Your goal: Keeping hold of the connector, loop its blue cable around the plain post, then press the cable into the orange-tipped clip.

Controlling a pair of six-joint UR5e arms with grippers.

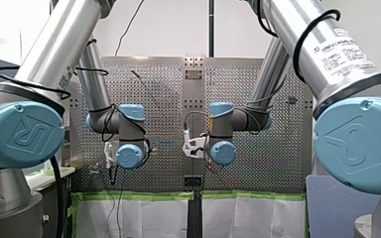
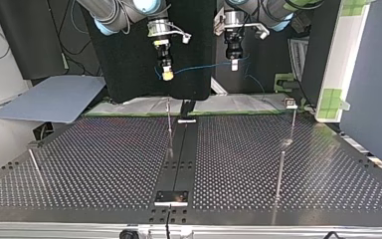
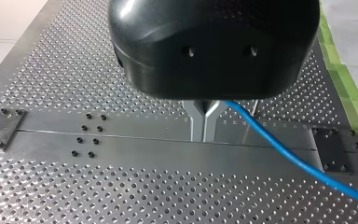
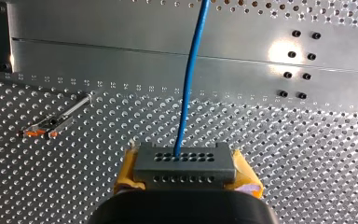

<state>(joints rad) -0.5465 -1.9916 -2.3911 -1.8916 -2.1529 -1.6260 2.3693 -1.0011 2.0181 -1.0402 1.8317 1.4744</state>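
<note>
Right hand (image 2: 167, 74) is up off the table (image 2: 104, 164), at the top view's left of centre. It is clamped on the grey connector (image 4: 185, 163), with the yellow pads (image 4: 244, 175) on both short sides. The connector face has two rows of holes. The blue cable (image 4: 189, 79) leaves the upper row and runs straight away from the hand over the table's plain centre strip (image 4: 168, 44).

Left hand (image 3: 204, 133) is also raised, just beside the right one in the top view. Its metal fingers (image 3: 196, 123) are pressed together at the tips. The cable comes out at their base, so it looks pinched there, then trails off to one side and low over the table.

In the top view the cable spans the gap between the two hands in a shallow sag, clear of the table.

The orange-tipped clip (image 4: 51, 123) stands on the perforated part, well to the side of the connector and apart from the cable. A thin post (image 2: 169, 127) stands by the centre strip, below the right hand in the top view, and the cable is not touching it. More thin posts stand toward the table's sides.
</note>
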